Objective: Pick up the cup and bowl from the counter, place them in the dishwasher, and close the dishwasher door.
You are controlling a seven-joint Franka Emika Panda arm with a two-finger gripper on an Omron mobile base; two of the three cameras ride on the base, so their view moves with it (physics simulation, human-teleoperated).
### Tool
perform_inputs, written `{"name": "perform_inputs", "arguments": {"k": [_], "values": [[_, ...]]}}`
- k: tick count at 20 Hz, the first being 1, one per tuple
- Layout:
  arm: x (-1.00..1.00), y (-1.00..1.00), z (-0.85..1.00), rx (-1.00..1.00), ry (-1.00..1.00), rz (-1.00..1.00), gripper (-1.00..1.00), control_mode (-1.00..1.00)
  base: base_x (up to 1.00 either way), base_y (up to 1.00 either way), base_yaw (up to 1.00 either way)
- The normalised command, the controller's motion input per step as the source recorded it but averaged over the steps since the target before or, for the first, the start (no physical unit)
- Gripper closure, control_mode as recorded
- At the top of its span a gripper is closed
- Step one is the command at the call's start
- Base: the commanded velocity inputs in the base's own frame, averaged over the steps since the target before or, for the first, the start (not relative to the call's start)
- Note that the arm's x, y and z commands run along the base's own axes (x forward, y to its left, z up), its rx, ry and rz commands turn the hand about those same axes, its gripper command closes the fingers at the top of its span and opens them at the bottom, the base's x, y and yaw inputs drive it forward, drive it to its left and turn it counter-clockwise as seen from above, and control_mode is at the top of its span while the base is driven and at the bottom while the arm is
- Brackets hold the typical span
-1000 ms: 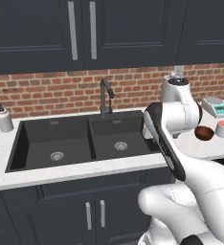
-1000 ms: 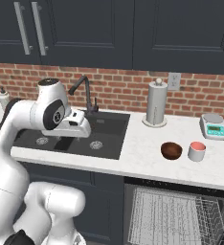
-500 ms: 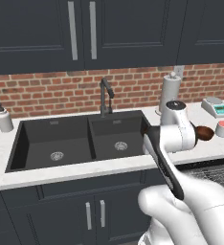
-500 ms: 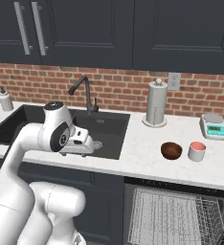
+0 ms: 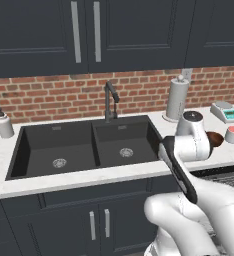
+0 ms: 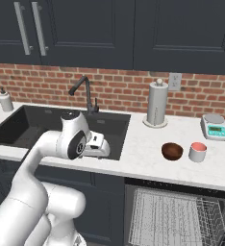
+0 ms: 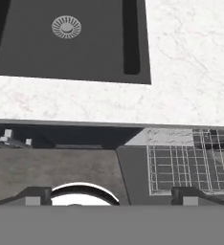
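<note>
The dark reddish-brown bowl (image 6: 172,151) and the whitish red-rimmed cup (image 6: 197,152) stand side by side on the white counter (image 6: 143,144), right of the black sink. In the left base view my arm half hides the bowl (image 5: 216,138), with the cup (image 5: 233,134) beside it. My gripper (image 6: 100,150) hangs over the counter's front edge by the sink's right basin, well left of both. In the hand view it (image 7: 113,196) is open, fingertips wide apart with nothing between them. The dishwasher's wire rack (image 6: 174,216) is pulled out below the counter. Its door is hidden under the rack.
A paper-towel roll (image 6: 157,103) and a white-and-teal scale (image 6: 214,127) stand at the back of the counter. The faucet (image 6: 85,91) rises behind the double sink (image 5: 89,145), and a soap bottle (image 5: 5,124) stands far left. Dark cabinets hang above.
My arm has swung down: the hand dropped from above the sink's right basin to the counter's front edge and shifted slightly right. Cup and bowl have not moved.
</note>
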Motion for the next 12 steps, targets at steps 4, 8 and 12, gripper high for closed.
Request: {"name": "perform_inputs", "arguments": {"k": [4,8,12], "values": [[0.52,-0.55,-0.14,0.00,0.00,0.00,-1.00,-1.00,0.00,0.00,0.00],[0.51,-0.62,-0.06,0.01,0.00,0.00,-1.00,-1.00,0.00,0.00,0.00],[0.39,-0.61,-0.02,0.00,0.00,0.00,-1.00,-1.00,0.00,0.00,0.00]]}}
